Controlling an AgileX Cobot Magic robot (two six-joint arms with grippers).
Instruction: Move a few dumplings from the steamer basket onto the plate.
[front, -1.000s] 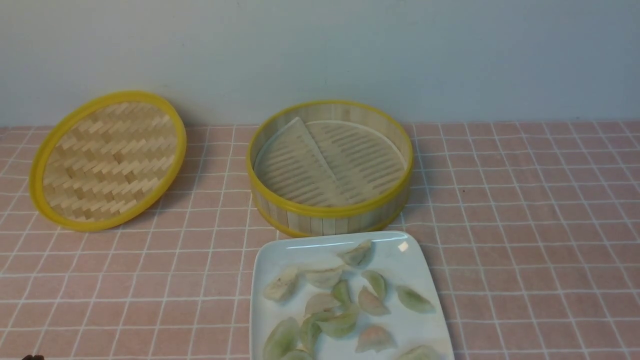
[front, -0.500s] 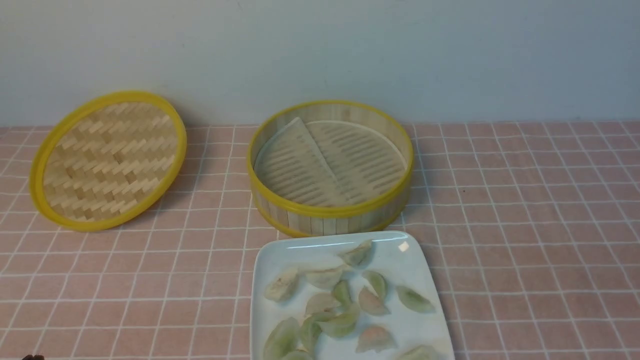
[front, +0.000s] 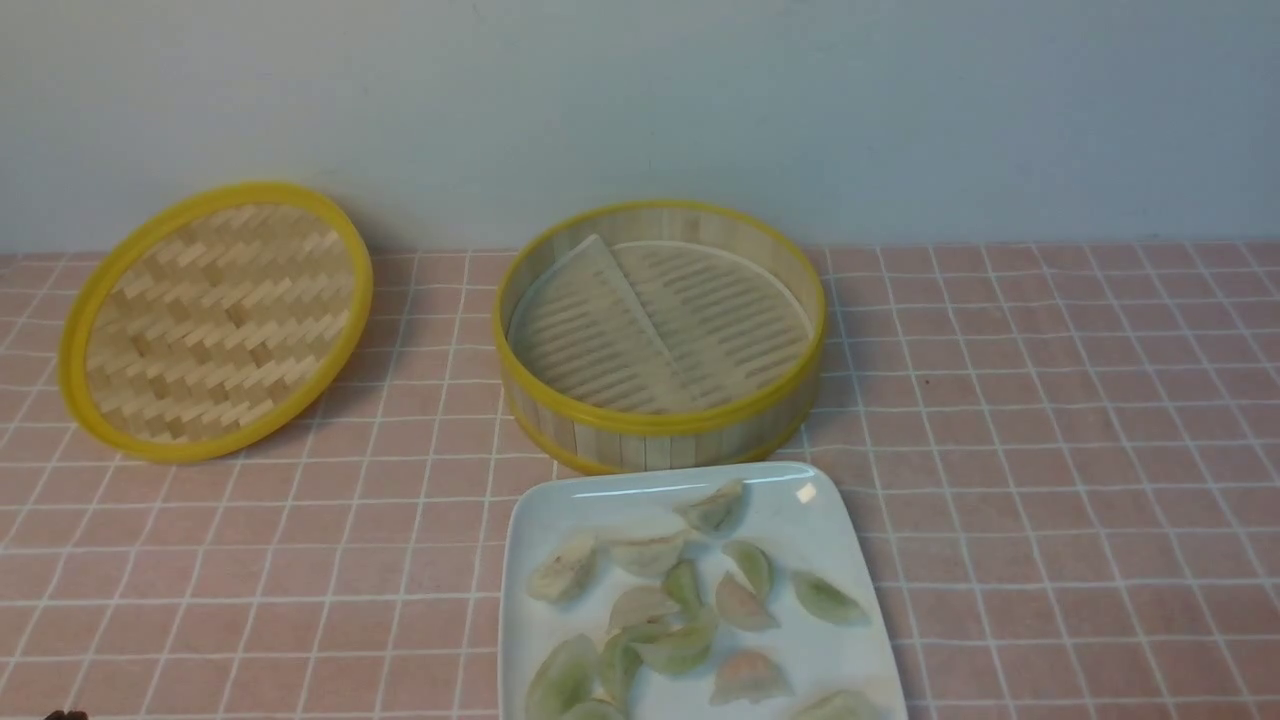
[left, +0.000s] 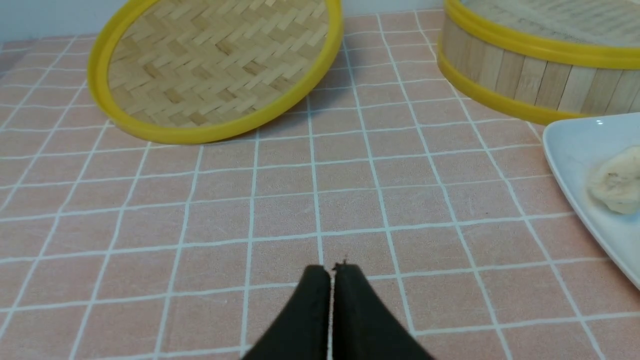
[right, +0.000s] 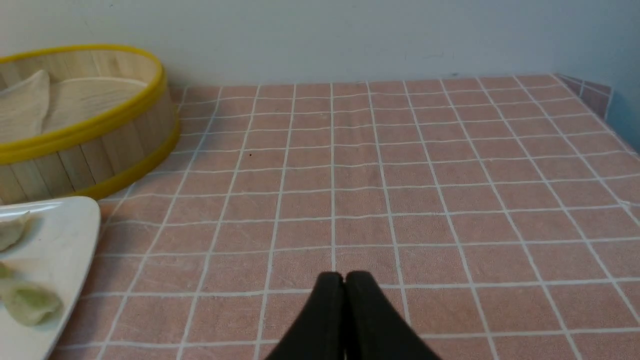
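The steamer basket stands at the middle back, holding only its pale slatted liner, with no dumplings in it. Several dumplings lie on the white plate just in front of it. The basket and a plate corner with one dumpling show in the left wrist view. My left gripper is shut and empty, low over the cloth left of the plate. My right gripper is shut and empty over the cloth right of the plate and basket.
The flat woven lid with a yellow rim lies at the back left, also in the left wrist view. A pink tiled cloth covers the table. A wall runs behind. The table's right edge shows in the right wrist view.
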